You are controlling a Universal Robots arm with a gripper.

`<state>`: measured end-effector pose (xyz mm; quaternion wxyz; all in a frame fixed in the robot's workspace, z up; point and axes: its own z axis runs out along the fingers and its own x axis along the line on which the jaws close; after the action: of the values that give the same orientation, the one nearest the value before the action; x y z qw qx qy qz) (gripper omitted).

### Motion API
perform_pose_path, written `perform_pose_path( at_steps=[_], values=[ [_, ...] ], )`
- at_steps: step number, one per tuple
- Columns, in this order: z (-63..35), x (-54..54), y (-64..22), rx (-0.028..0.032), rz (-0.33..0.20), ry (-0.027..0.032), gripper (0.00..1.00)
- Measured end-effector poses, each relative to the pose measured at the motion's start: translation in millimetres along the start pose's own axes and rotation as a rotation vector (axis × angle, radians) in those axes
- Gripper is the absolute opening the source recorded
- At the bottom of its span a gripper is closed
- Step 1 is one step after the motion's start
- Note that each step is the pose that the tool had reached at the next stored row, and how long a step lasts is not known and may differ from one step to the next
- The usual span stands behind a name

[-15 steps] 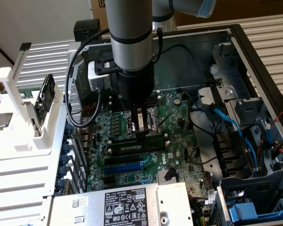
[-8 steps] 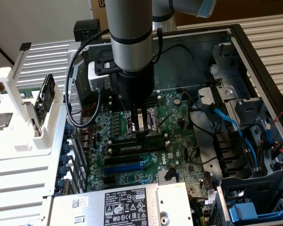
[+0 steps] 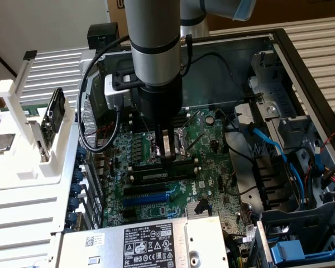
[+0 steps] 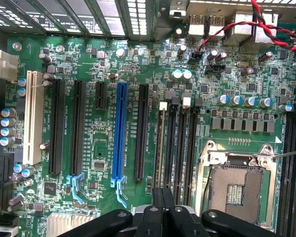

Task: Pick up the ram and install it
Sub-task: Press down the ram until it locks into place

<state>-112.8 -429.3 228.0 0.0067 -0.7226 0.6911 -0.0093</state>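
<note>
Gripper (image 3: 168,156) clenched, tips down at the RAM (image 3: 156,166) seated in the slots (image 4: 175,148). Blue slot (image 4: 121,133) beside them.

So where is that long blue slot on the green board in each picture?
Exterior view: the blue slot lies on the board, lower in the picture than the claw.
Wrist view: the blue slot runs mid-board among long black slots.
Shared landmark: the black memory slots, parallel to it and nearby.
</note>
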Motion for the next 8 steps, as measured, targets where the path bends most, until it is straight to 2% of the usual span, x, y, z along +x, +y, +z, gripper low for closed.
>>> perform_pose_path(
  at_steps=[8],
  values=[
    [-18.7,0.1,-0.4,-0.0003,0.000,-0.0014,0.10]
  ],
)
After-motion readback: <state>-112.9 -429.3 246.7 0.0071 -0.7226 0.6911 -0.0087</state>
